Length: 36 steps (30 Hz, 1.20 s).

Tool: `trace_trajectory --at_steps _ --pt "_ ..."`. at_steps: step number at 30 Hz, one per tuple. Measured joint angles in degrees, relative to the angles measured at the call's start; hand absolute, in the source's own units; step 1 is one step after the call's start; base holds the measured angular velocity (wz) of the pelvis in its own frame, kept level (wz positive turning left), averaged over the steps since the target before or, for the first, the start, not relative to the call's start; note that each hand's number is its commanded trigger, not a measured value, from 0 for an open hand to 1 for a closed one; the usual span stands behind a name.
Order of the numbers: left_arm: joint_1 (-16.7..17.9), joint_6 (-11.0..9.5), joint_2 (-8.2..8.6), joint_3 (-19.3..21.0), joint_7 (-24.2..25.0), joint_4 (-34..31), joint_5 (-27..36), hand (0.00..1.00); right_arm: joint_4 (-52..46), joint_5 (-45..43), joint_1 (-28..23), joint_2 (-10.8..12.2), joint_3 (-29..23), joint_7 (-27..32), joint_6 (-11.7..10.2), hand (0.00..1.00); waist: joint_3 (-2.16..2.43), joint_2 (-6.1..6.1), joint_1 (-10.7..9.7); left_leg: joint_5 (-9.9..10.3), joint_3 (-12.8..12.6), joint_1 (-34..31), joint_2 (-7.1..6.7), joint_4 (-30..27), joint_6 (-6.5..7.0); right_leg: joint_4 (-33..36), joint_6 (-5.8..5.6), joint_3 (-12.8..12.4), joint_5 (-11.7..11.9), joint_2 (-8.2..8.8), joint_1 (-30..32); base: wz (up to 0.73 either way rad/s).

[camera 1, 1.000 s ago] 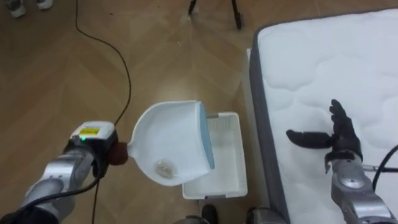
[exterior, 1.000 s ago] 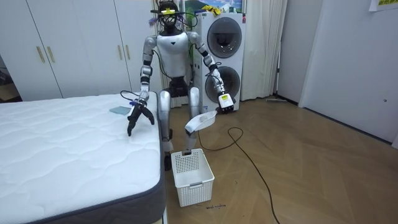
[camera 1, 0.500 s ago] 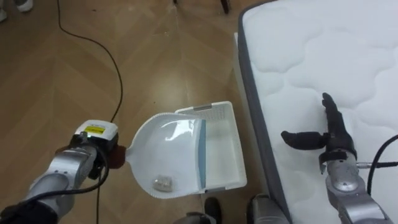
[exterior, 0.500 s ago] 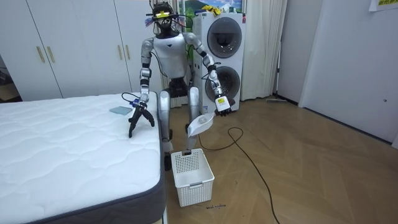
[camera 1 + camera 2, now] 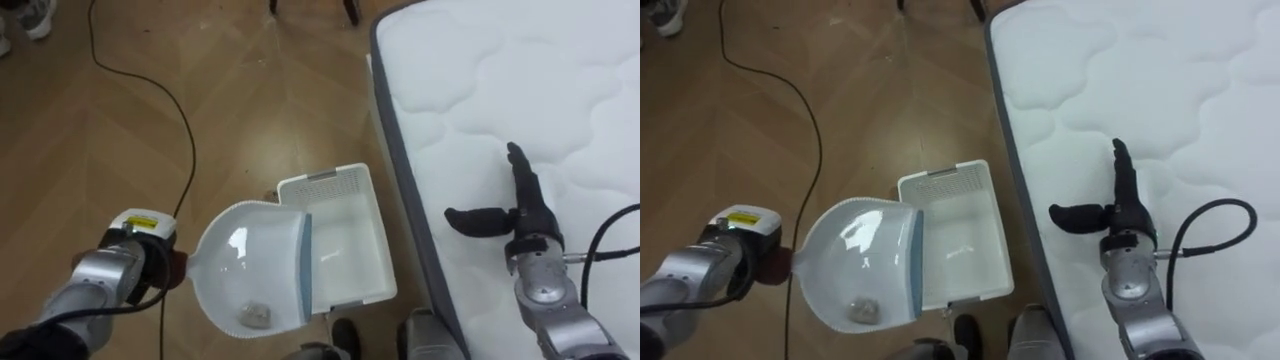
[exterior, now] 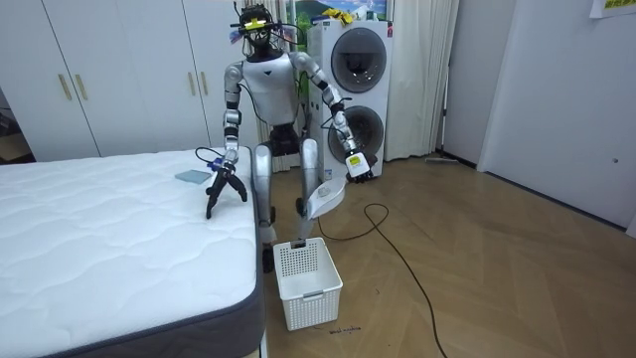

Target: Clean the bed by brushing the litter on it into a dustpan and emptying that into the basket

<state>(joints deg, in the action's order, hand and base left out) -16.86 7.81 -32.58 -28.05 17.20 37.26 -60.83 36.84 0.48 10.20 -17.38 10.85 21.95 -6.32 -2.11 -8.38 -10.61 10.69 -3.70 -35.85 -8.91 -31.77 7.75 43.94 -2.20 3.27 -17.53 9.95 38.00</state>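
My left hand (image 5: 118,272) is shut on the dark handle of a white dustpan (image 5: 250,270) with a blue-grey lip. A small pale scrap (image 5: 255,316) lies in the pan. The pan's lip hangs over the left edge of a white perforated basket (image 5: 338,184) on the floor beside the bed. In the room view the dustpan (image 6: 323,198) hangs above the basket (image 6: 308,283). My right hand (image 5: 525,215) is open, fingers spread, over the white quilted mattress (image 5: 520,90) near its edge.
A black cable (image 5: 170,90) runs across the wooden floor to my left. A flat grey-blue thing (image 6: 191,176) lies on the bed's corner. A stacked washer and dryer (image 6: 358,80) and white wardrobes (image 6: 99,80) stand behind me.
The head view has shifted. The dustpan has drawn back to my left and now covers less of the basket; the scrap still lies in it. My right hand has kept its pose.
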Motion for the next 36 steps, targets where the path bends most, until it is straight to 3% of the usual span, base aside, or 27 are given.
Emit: trace_trajectory --at_steps 6,14,22,28,32,36 --pt "-0.5 0.06 -2.27 -1.33 0.89 1.93 1.15 1.0 -0.05 3.79 0.07 -0.05 1.54 2.26 -0.58 0.0 0.05 -0.26 -0.03 -0.17 0.16 -0.13 0.04 0.05 0.31 -0.35 0.0 0.2 0.0 -0.29 -0.07 0.0" --pt "-1.2 0.63 -2.32 -1.36 1.04 9.46 6.6 1.0 0.14 3.75 0.07 -0.12 1.89 3.73 0.16 0.0 -0.04 -0.6 0.37 -0.18 0.85 0.08 0.05 -0.03 0.32 -1.29 0.02 1.54 0.0 -0.11 -1.05 0.03" --pt "-5.55 1.02 -2.61 -1.36 2.1 16.08 14.25 1.0 0.26 3.75 -0.13 -0.33 1.98 5.29 0.23 0.0 -0.03 -1.07 1.58 -0.17 0.81 0.26 0.04 -0.04 0.32 -1.2 0.03 1.36 0.01 -0.23 -1.16 0.0" --pt "-9.07 1.21 -2.61 -1.39 2.18 19.51 17.89 1.0 0.68 2.01 -0.06 -0.6 2.2 5.34 0.13 0.0 -0.13 -2.94 1.49 -0.17 0.78 0.69 0.19 0.07 0.31 -1.57 -0.04 0.17 0.08 -0.87 -1.56 0.0" --pt "-9.94 1.93 -2.61 -1.39 2.18 20.19 22.44 1.0 0.62 1.71 -0.12 -1.75 2.4 4.87 0.73 0.0 -0.5 -5.22 1.43 0.01 0.39 2.66 0.25 0.56 0.37 -2.09 -0.11 -0.05 0.12 -0.85 -3.04 -0.07" --pt "-11.25 2.62 -2.85 -1.39 2.31 21.9 26.35 1.0 0.27 1.59 0.15 -2.39 2.4 3.17 0.81 0.0 -0.41 -5.49 1.13 0.34 -0.68 3.73 0.18 1.2 -0.02 -1.08 -0.1 -0.34 0.1 -0.21 -2.82 -0.12"
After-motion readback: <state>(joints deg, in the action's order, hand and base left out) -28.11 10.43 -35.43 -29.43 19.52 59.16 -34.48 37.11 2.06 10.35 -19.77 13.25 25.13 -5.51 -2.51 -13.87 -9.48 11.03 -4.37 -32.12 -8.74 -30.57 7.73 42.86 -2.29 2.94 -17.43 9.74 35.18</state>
